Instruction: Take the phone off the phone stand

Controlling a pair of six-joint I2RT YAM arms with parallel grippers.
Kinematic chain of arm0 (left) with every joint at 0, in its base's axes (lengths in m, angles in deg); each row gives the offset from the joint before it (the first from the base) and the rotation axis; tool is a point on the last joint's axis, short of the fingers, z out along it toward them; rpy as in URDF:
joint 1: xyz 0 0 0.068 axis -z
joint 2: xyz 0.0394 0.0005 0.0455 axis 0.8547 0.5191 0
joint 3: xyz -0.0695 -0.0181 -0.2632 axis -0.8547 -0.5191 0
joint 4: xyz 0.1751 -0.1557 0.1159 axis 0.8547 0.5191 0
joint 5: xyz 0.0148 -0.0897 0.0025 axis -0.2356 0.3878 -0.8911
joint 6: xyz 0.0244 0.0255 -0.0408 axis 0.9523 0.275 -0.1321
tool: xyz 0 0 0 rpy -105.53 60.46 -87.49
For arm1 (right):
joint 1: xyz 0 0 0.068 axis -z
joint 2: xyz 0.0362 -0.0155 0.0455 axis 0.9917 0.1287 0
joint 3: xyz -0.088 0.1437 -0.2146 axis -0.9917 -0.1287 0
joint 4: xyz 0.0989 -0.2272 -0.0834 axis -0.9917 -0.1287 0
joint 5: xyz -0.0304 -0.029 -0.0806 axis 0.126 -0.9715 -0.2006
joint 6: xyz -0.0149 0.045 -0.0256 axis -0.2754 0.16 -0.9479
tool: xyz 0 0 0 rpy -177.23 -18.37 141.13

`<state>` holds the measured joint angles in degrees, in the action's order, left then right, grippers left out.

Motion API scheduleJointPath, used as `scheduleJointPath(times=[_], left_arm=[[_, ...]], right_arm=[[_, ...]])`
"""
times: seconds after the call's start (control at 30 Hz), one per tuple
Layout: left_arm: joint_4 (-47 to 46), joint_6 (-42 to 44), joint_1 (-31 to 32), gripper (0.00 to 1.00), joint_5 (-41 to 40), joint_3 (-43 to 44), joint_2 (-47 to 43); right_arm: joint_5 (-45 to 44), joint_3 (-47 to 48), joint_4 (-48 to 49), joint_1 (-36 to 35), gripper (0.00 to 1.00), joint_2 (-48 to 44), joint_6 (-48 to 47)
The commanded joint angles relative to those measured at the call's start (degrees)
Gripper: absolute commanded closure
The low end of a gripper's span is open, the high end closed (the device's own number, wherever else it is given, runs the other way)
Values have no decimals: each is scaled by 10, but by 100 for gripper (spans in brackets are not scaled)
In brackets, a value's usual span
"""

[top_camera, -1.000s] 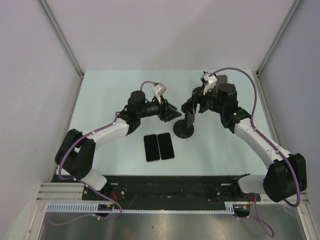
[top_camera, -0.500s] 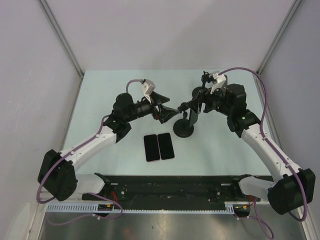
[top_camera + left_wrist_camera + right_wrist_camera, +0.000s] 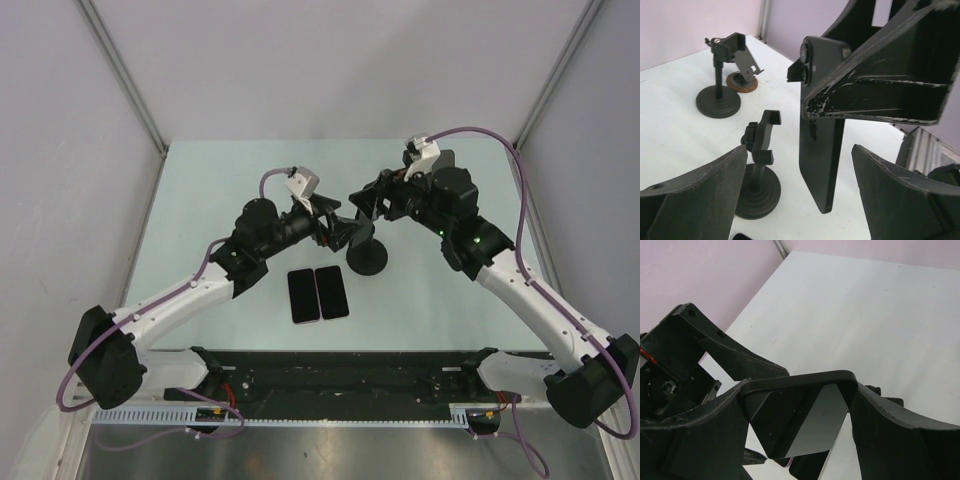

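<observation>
My right gripper [image 3: 366, 200] is shut on a black phone [image 3: 805, 425] and holds it upright in the air, above and left of the black phone stand [image 3: 368, 260]. In the left wrist view the phone [image 3: 822, 150] hangs clear of the table, next to the stand [image 3: 760, 165], whose clamp holds nothing. My left gripper [image 3: 342, 228] is open. Its fingers [image 3: 700, 200] stand either side of the phone's lower end without touching it. The right gripper [image 3: 800, 390] pinches the phone by its side edges.
Two more black phones [image 3: 305, 295] [image 3: 332, 291] lie flat side by side in front of the stand. Two other stands [image 3: 717, 95] [image 3: 742, 80] stand further back on the white table [image 3: 200, 200], one on a brown base.
My right gripper has carried the phone up and to the left, off the stand. My left gripper has risen, and its open fingers now flank the phone.
</observation>
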<state>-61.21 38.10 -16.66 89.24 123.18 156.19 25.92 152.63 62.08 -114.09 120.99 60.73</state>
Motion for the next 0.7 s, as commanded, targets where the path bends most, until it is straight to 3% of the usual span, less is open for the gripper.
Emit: scheduleJointPath(times=[0.0,0.27,0.37,0.4,0.5,0.57,0.6,0.63,0.67], left_arm=[[9,9,14,16,-60,-2,-20],[32,33,31,38,-80,3,-33],[40,30,31,56,-86,2,-35],[42,29,31,70,-89,-3,-40],[44,26,31,97,-103,-14,-54],[51,27,30,100,-112,-20,-63],[58,28,30,100,-124,-25,-73],[64,27,29,100,-128,-27,-77],[69,27,28,100,-132,-28,-81]], right_arm=[[-71,37,26,-34,100,-6,36],[-112,38,38,-82,100,11,52],[-129,38,45,-96,100,18,56],[-130,37,47,-98,100,21,57],[-129,38,54,-101,100,24,64],[-124,38,58,-102,100,25,63],[-121,38,58,-102,96,26,61],[-118,39,58,-102,82,27,60],[-97,39,79,-101,75,31,59]])
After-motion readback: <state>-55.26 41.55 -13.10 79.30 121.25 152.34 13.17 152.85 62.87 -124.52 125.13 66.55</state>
